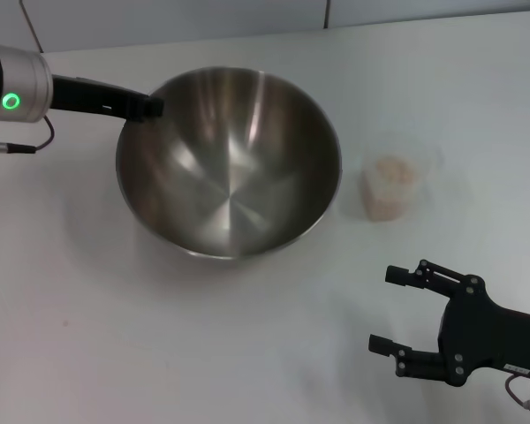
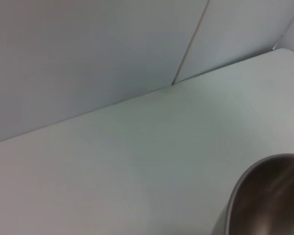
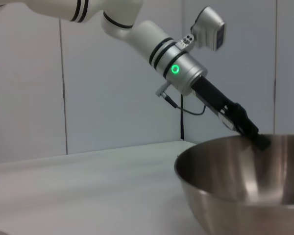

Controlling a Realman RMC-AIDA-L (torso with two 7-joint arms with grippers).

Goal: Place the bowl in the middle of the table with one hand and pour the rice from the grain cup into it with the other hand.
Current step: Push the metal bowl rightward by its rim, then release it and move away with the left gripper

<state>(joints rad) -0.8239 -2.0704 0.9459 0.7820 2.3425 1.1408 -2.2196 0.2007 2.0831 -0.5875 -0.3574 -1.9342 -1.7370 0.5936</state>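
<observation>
The head camera looks down from above on the bowl (image 1: 230, 168), the left wrist camera sits close beside its rim facing the wall (image 2: 88, 54), and the right wrist camera looks low across at its side.

The bowl (image 1: 229, 163) fills the middle of the table (image 1: 88, 336), with the left gripper (image 1: 150, 106) at its far-left rim blocking that side. The cup (image 1: 389, 186) stands just right of the bowl, a narrow gap between them. The right gripper (image 1: 396, 309), jaws apart, hovers near-right; bare table separates it from the cup. The near-left lies open.
</observation>
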